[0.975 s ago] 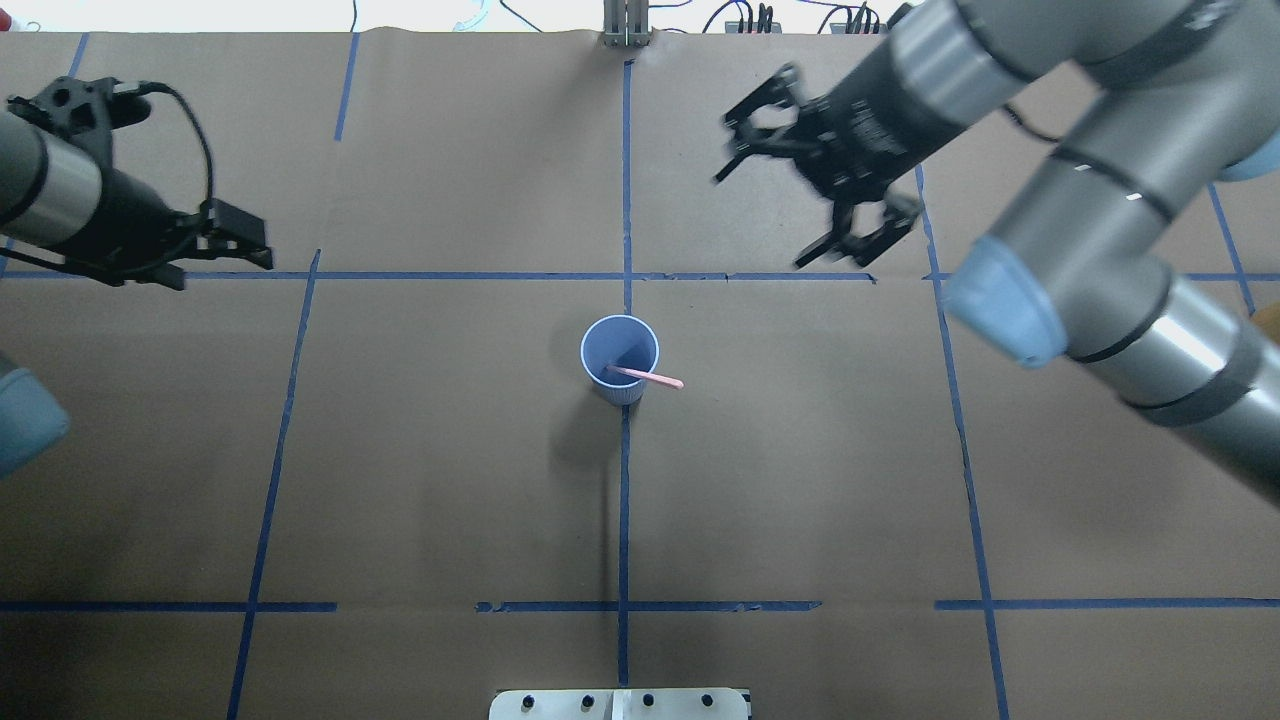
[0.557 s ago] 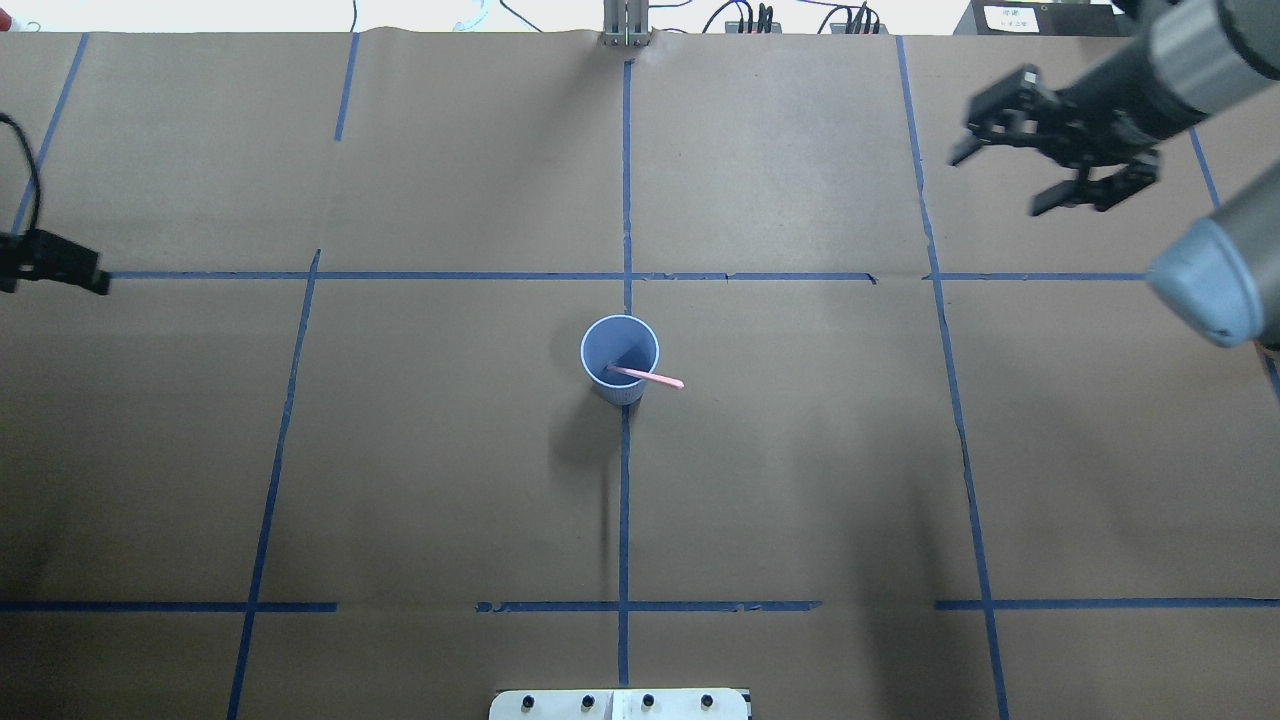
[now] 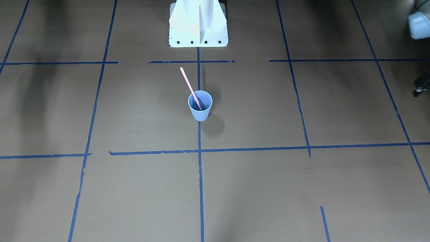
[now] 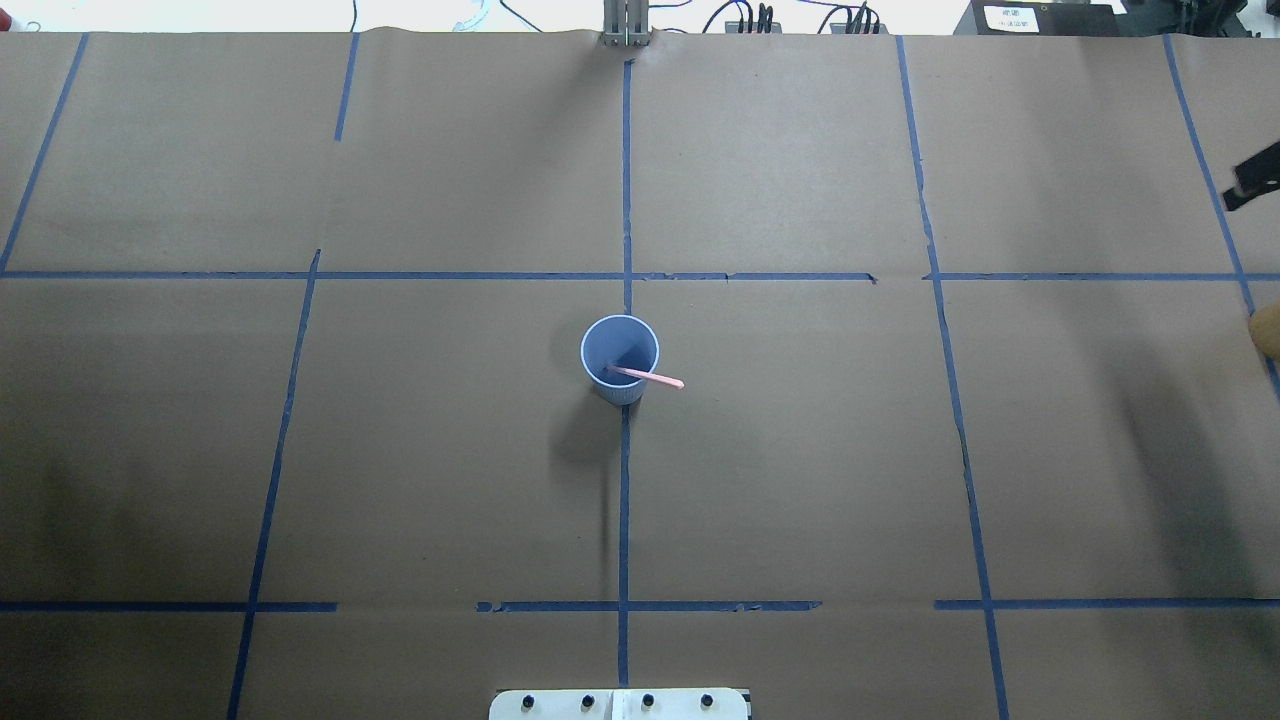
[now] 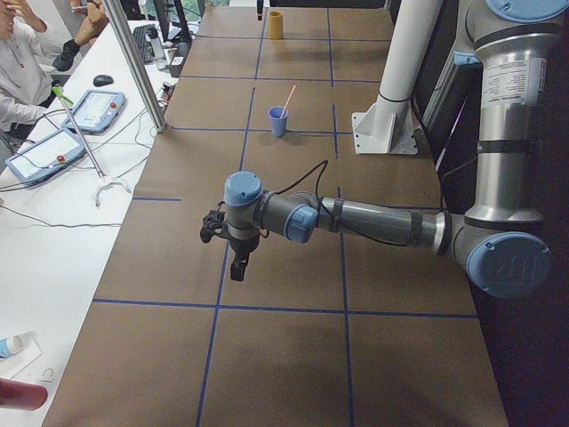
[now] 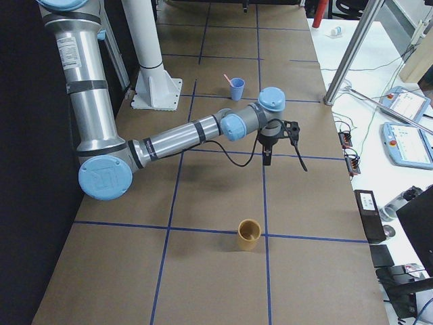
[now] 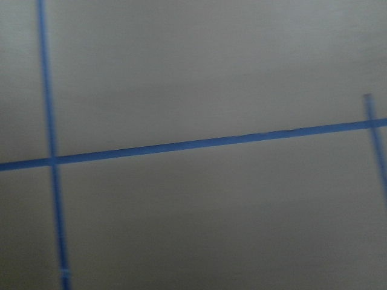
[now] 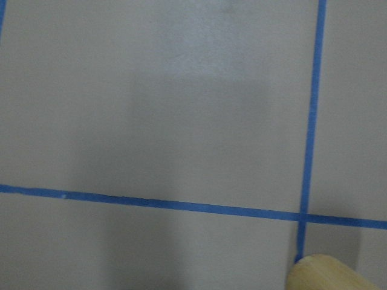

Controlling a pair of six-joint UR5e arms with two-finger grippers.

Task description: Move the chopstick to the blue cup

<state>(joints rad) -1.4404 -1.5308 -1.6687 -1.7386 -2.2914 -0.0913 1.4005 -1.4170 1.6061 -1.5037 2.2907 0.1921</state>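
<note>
The blue cup [image 4: 620,352] stands upright at the middle of the table. The pink chopstick [image 4: 655,379] stands in it, leaning over the rim toward the robot's right. Both also show in the front view, the cup [image 3: 200,109] and the chopstick [image 3: 188,83]. My left gripper [image 5: 237,267] hangs over the left end of the table, far from the cup. My right gripper [image 6: 266,157] hangs over the right end, with only a black edge of it in the overhead view [image 4: 1255,182]. Both grippers are open. The left wrist view shows only paper and tape.
A tan cup [image 6: 249,234] stands on the table's right end, below and beside the right gripper; its rim shows in the right wrist view [image 8: 326,275]. The white robot base [image 3: 198,23] sits at the table's near edge. Operators and tablets are beyond the far edge.
Both arms have swung outward from the middle. The left gripper has left the overhead view on the left; the right has gone to its right edge. Cup and chopstick have not moved.
</note>
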